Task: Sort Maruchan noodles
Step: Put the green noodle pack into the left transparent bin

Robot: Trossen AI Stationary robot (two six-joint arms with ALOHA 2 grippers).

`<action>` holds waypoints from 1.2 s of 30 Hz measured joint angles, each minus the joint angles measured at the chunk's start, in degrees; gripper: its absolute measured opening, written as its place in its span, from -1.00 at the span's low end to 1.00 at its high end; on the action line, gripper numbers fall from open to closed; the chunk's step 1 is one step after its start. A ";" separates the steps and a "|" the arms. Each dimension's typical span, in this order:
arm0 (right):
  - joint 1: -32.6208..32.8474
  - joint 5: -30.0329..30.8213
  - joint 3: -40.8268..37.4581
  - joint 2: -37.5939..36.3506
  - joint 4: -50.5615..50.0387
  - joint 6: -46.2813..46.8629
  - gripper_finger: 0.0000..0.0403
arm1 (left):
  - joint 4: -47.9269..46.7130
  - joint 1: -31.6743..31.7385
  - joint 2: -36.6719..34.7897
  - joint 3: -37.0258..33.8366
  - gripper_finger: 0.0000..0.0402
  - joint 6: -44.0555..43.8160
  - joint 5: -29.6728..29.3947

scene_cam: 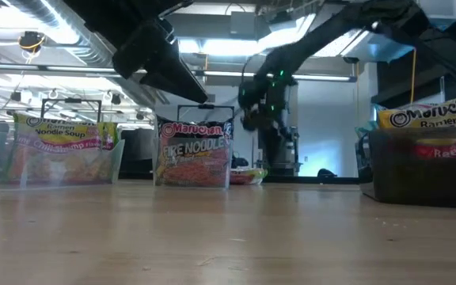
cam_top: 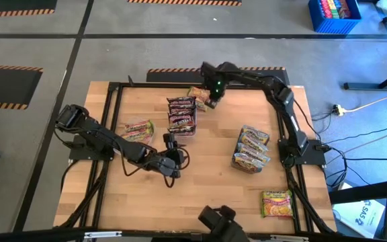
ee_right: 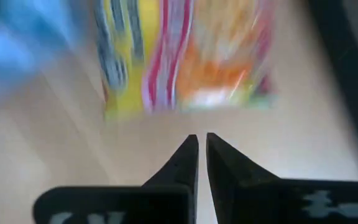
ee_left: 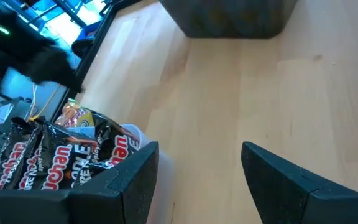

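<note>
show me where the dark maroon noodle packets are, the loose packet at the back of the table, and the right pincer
dark maroon noodle packets (cam_top: 182, 115): high view, middle of the stack.
loose packet (cam_top: 199, 95): high view, its yellow face.
right pincer (ee_right: 202, 149): right wrist view, between its shut fingertips.

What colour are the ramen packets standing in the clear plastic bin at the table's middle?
Dark maroon packets with white-and-red lettering, clearest in the left wrist view.

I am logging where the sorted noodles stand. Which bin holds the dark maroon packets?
The clear bin of dark maroon packets at the table's middle rear. The left bin holds yellow-green packets, the right one yellow ones.
</note>
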 joint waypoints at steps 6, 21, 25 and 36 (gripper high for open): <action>-0.44 -2.70 0.05 -2.71 17.89 -1.68 -0.91 | -0.02 0.66 0.00 0.00 0.12 0.40 -0.10; -1.53 -6.21 -6.89 1.40 27.83 -2.98 -0.91 | -0.22 1.93 0.00 0.00 0.12 0.11 0.00; -1.43 -5.63 -6.98 0.57 19.50 -2.97 -0.91 | -0.24 1.25 0.00 0.00 0.12 -0.01 0.18; 8.18 2.22 -8.00 -1.67 5.09 1.61 -0.91 | -0.64 -0.84 0.00 0.00 0.12 1.89 -0.10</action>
